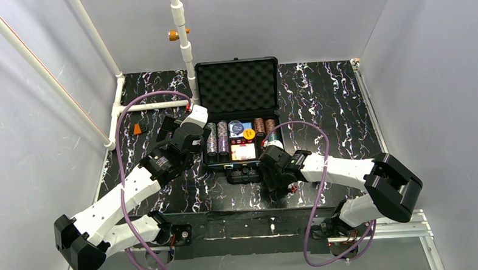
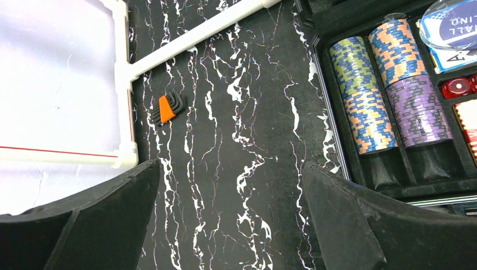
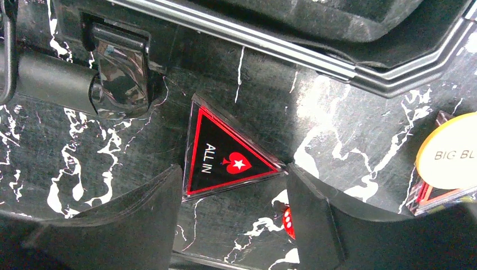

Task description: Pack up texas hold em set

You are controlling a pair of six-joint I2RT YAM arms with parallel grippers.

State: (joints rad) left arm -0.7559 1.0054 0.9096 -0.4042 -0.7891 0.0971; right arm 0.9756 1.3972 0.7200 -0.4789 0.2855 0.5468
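- The case (image 1: pixel 237 85) sits open in the middle of the table with its foam-lined lid standing up at the back. The chip rows (image 2: pixel 382 90) are already in their slots.
- Some pieces are not yet packed. A black-and-red "ALL IN" triangle (image 3: pixel 225 152) lies flat on the table just in front of the case's front wall, near the handle (image 3: pixel 45 79).
- My right gripper (image 3: pixel 235 188) is the nearer one by far and straddles that triangle with its jaws partway apart. One finger is at the triangle's long straight side, the other at the opposite corner. I cannot tell whether the pads are pressing on it yet.
- From this gripper the case lies straight ahead, just past the triangle, so I judge the carry to be a short lift up and forward over the front wall.
- A red die (image 3: pixel 287 223) lies by the right-hand finger, and a yellow disc (image 3: pixel 450 160) lies further to that side.
- My left gripper (image 2: pixel 232 188) hangs wide open and empty over the table on the case's left side, well away from the triangle.
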